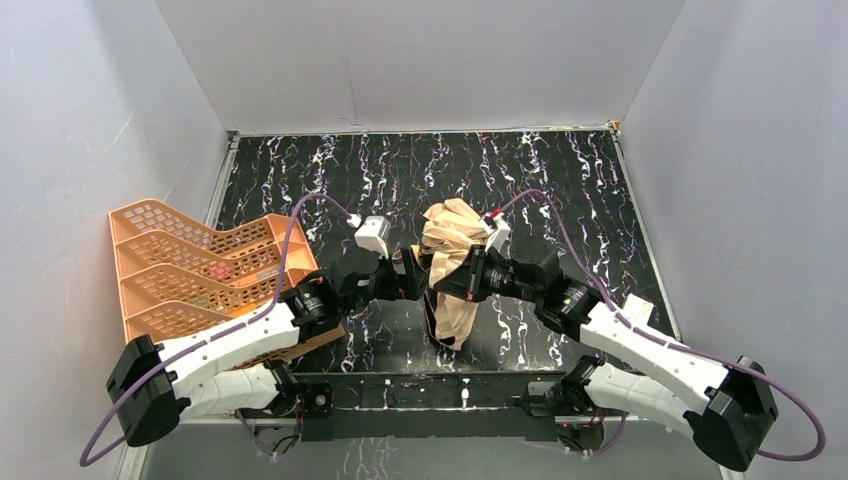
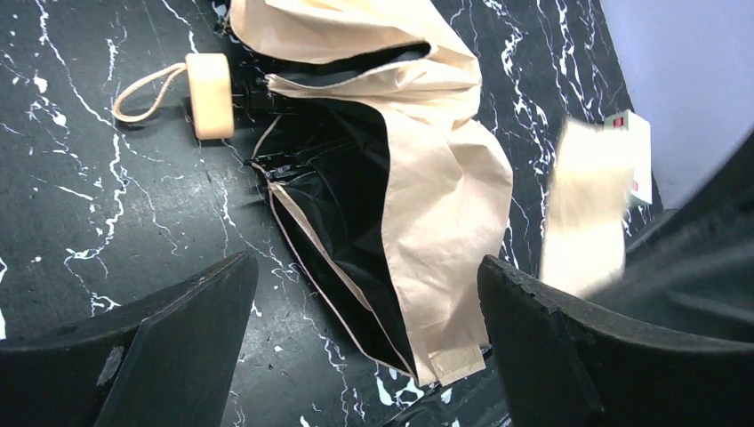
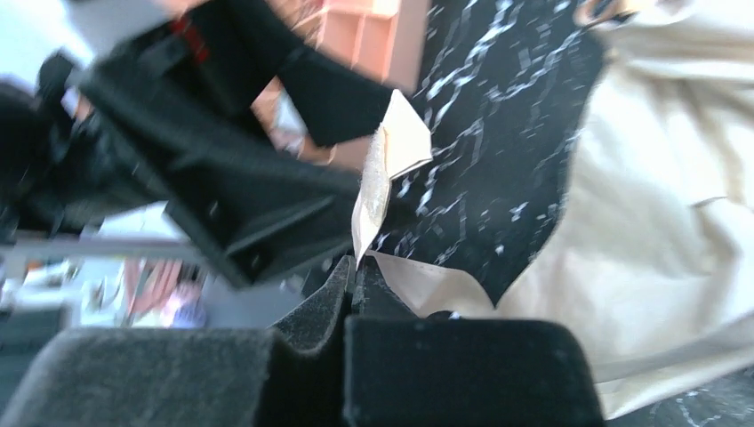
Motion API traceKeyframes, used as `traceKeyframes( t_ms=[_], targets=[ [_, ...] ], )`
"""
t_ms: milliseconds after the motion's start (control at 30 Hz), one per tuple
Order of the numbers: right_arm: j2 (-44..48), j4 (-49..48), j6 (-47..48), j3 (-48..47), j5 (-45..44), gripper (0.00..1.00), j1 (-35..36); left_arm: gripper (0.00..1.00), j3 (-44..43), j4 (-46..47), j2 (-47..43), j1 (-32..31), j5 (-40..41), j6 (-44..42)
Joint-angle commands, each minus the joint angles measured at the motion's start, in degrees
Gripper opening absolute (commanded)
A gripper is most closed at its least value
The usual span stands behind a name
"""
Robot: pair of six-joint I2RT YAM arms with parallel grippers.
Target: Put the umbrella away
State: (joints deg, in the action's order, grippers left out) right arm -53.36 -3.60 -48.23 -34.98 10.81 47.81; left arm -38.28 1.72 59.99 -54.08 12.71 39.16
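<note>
1. Your right gripper is pressed together, pinching a tan flap of the umbrella.
2. Your left gripper is spread wide and holds nothing.
3. The umbrella lies on the table just ahead of the left gripper, its handle beyond the left finger.

Counter: black, white marble veining. Pale grey walls enclose three sides. Orange mesh rack on the counter, outboard of left pincer. Light even, diffuse.
</note>
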Motion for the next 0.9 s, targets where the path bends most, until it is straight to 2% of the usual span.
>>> traceKeyframes(
  t_ms=[0,233,367,533,633,867],
  targets=[
    [2.33,-3.12,4.48,-1.09,17.23,0.00,0.35,0.93,-0.73,1.09,-2.29,1.93,0.24,1.67],
    [6.03,-3.83,4.78,-0.33,31.95,0.00,0.65,0.94,-0.24,0.68,-3.73,4.49,-0.98,3.06],
    [7.70,-1.97,4.07,2.41,37.61,0.00,1.40,0.95,-0.39,2.64,-1.36,4.60,-6.09,1.70],
    [10.59,0.89,4.68,6.70,38.60,0.00,3.20,0.94,0.40,8.85,4.56,4.60,-15.11,1.91],
    [13.10,0.03,4.08,9.31,37.97,0.00,3.89,0.87,1.65,13.52,8.03,4.60,-19.17,3.76],
    [17.27,-4.33,1.67,13.09,36.64,0.00,4.22,0.81,5.36,18.84,10.95,3.25,-23.60,7.41]
  ],
)
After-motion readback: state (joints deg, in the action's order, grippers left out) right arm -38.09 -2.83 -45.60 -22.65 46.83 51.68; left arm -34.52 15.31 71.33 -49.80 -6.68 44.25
